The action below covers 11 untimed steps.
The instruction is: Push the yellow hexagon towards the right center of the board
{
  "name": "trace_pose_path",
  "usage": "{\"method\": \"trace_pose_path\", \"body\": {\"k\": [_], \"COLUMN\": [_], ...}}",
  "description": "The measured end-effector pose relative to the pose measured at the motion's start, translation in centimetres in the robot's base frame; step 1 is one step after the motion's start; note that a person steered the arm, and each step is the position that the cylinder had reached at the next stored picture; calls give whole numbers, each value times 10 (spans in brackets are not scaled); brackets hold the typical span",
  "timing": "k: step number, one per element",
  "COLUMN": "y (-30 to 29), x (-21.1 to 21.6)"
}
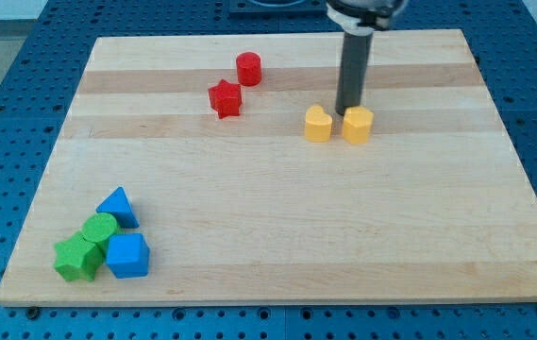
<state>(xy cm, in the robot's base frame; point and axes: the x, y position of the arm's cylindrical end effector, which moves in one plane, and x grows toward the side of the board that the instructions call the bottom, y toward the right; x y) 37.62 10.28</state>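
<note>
The yellow hexagon (358,125) lies on the wooden board (277,236), right of centre in the upper half. A second yellow block (317,124), rounded on top, sits just to its left, nearly touching it. My tip (347,110) comes down at the hexagon's upper left edge, right behind the small gap between the two yellow blocks. The dark rod rises from there to the view's top.
A red cylinder (248,68) and a red star (225,98) lie at the upper middle. At the lower left sits a cluster: a blue triangle (117,207), a green cylinder (99,229), a green star (77,258) and a blue block (127,255).
</note>
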Motion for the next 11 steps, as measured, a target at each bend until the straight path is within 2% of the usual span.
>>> {"method": "trace_pose_path", "body": {"k": [1, 3, 5, 7, 8, 11], "y": [31, 44, -16, -86, -86, -34], "x": [7, 5, -20, -25, 10, 18]}}
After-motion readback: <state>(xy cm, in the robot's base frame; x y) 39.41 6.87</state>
